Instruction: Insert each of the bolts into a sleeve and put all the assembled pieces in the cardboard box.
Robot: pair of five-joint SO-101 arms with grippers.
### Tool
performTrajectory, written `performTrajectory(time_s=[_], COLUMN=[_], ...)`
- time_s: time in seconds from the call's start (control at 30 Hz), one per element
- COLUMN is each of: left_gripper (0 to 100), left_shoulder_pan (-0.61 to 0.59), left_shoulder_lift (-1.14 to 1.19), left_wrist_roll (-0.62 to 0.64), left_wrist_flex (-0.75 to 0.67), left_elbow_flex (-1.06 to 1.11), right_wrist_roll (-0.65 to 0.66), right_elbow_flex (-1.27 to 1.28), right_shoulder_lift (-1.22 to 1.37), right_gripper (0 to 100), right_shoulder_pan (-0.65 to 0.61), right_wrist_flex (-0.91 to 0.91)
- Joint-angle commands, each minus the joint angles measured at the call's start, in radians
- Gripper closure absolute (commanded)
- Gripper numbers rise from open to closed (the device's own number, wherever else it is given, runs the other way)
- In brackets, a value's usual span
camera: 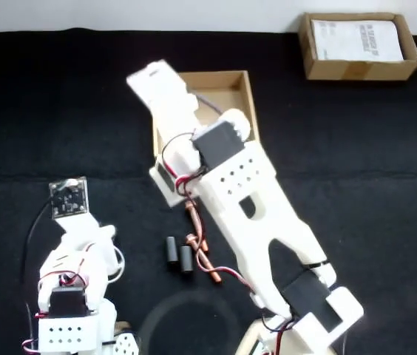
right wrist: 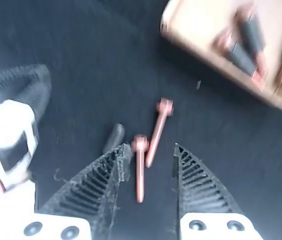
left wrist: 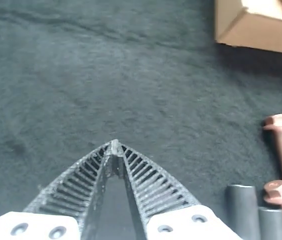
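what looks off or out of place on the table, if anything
Nothing looks damaged or spilled. Two bolts lie loose on the black cloth, at an angle to each other, beside two bare sleeves. They are not yet assembled. The finished pieces lie in the cardboard box.

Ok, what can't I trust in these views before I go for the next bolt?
- Cardboard box contents: in the high view the right arm covers most of it. In the right wrist view the assembled pieces are blurred, so the count is unclear.
- Bolts: in the high view they are hard to separate from the arm's red wires.
- Sleeves: in the left wrist view they are cut off by the picture's edge.
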Motion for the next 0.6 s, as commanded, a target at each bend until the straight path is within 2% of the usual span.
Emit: performTrajectory(time_s=[0.0,0.17,0.33,0.57], left_gripper=[99,99,99,99], left_shoulder_pan=[-0.076,-0.188,-0.274,-0.364], left_shoulder_lift=[-0.012,-0.012,-0.010,-0.010], left_wrist_roll=[-0.005,-0.009,-0.104,-0.106], left_wrist_flex=[0.003,0.003,0.005,0.014], left_elbow_flex=[0.013,0.015,0.018,0.018], right_wrist_roll=[-0.064,-0.098,-0.098,-0.098], right_elbow_flex=[0.105,0.289,0.506,0.707], right_shoulder_lift=[-0.062,-0.064,-0.064,-0.064], right_gripper=[87.6,87.7,87.7,87.7], right_shoulder_pan=[-0.010,-0.079,-0.160,-0.173], right_wrist_flex=[-0.031,-0.160,-0.312,-0.463])
